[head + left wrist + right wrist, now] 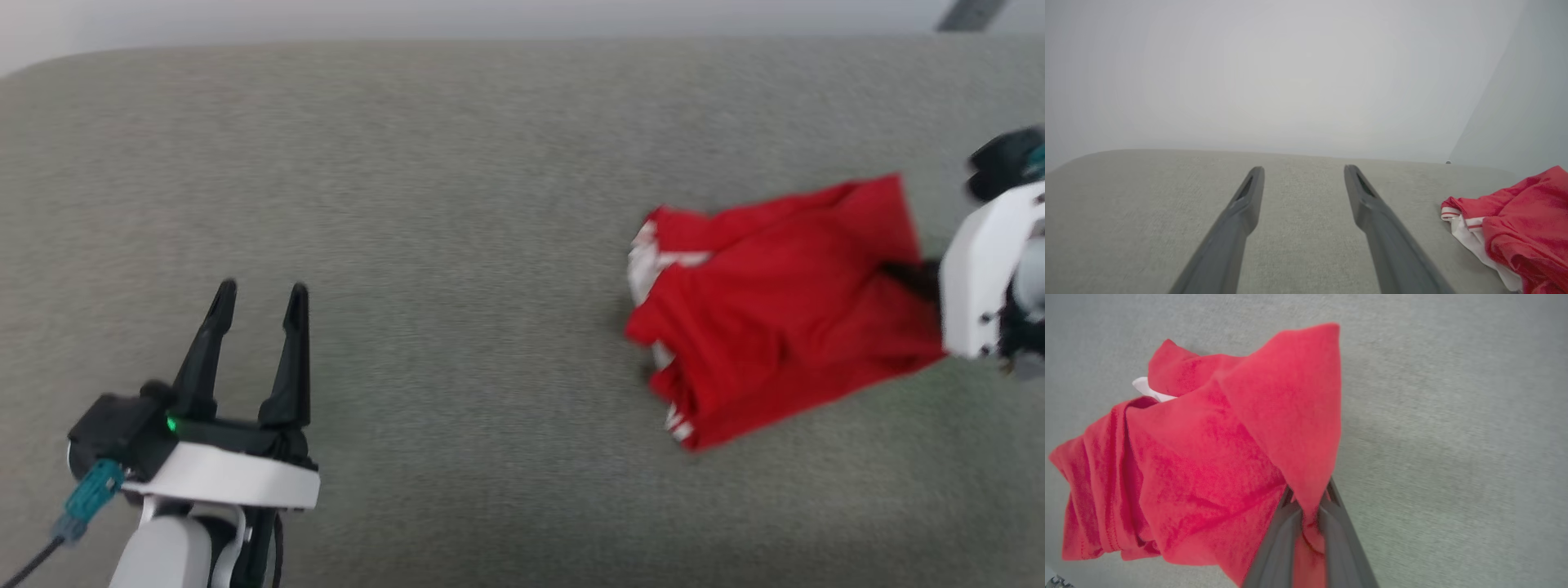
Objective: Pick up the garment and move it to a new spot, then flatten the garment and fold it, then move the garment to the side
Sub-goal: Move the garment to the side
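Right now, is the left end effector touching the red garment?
No, the left end effector stands open over the grey surface, well apart from the garment.

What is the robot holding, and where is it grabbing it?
The right gripper is pinching the red shirt by a fold at the edge nearest that arm. The left gripper is open and holds nothing.

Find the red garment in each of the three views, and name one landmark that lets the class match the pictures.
Head view: the garment lies right of centre on the grey fabric surface.
Left wrist view: it sits in the lower right corner.
Right wrist view: it covers the left and centre, pinched by the right tool.
Shared landmark: its white sleeve end.
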